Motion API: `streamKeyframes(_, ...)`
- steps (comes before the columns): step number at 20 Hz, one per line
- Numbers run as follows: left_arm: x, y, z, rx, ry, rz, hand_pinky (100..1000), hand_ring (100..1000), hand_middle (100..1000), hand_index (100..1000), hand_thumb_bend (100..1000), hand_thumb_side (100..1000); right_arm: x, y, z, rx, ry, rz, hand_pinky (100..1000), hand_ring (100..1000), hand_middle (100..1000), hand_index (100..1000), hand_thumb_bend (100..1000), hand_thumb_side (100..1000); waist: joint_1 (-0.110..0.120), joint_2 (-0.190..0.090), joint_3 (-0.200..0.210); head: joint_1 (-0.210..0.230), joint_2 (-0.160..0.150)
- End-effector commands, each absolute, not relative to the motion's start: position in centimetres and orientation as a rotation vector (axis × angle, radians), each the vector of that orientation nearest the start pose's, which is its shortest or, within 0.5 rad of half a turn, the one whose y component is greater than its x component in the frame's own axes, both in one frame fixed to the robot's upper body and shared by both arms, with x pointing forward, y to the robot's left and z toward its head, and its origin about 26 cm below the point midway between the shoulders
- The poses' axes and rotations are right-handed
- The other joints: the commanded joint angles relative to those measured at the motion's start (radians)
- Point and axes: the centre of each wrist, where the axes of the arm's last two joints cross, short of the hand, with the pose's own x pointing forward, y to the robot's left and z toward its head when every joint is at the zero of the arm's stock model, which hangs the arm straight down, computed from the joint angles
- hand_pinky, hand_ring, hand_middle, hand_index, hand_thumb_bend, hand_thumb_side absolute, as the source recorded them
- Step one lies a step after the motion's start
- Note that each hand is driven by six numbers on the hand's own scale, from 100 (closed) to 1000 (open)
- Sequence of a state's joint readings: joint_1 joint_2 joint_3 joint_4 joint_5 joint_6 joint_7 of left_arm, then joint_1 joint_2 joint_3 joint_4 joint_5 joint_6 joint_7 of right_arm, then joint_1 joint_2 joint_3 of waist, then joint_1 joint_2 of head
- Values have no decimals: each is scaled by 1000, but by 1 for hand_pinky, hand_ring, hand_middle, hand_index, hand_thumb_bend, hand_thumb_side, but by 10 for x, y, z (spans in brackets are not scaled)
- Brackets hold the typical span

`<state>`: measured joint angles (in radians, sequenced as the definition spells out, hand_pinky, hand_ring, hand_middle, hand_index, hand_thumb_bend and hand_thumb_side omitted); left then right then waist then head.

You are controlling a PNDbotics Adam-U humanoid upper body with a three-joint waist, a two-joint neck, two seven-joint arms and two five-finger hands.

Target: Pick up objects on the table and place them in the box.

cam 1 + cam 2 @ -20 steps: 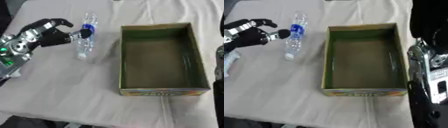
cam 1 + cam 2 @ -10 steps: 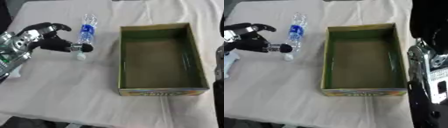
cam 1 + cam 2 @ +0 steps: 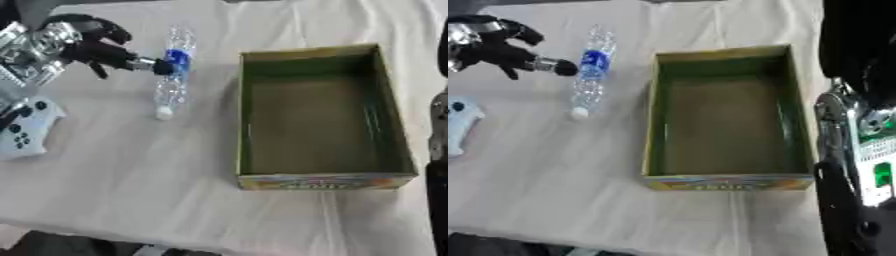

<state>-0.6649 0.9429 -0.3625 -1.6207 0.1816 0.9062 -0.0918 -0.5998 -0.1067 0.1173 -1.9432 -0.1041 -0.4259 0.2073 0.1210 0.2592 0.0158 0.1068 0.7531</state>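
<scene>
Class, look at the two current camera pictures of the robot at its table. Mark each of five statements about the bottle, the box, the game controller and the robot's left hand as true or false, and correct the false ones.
1. The plastic bottle lies on its side on the table. True.
2. The bottle is inside the box. False: it lies on the cloth to the left of the box.
3. The box is empty. True.
4. The left hand has lifted the bottle clear of the table. False: a fingertip is at the bottle's blue label, and the bottle lies on the table.
5. A white game controller lies near the table's left edge. True.
</scene>
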Motion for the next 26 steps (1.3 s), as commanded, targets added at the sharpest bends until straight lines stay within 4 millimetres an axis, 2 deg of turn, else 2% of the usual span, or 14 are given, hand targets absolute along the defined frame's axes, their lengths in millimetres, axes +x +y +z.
streamKeyframes(1, 378, 319, 266, 627, -1107, -559, 561, 711, 861, 902, 875, 437, 318, -164, 260, -531, 3203, -656, 791, 968, 916, 937, 100, 1000, 4, -25, 6, 1, 7)
streamKeyframes(8, 403, 303, 257, 517, -1116, -444, 554, 714, 844, 892, 861, 444, 318, -165, 258, -533, 3212, -663, 792, 968, 916, 937, 100, 1000, 14, -30, 12, -3, 17)
streamKeyframes(16, 415, 281, 248, 486, -1116, -410, 557, 716, 852, 894, 857, 458, 318, -165, 256, -533, 3219, -665, 792, 967, 916, 937, 100, 1000, 20, -40, 12, -6, 17)
streamKeyframes(26, 422, 267, 245, 481, -1115, -436, 564, 722, 865, 892, 868, 484, 318, -166, 255, -535, 3225, -670, 792, 968, 916, 937, 100, 1000, 31, -42, 9, -5, 17)
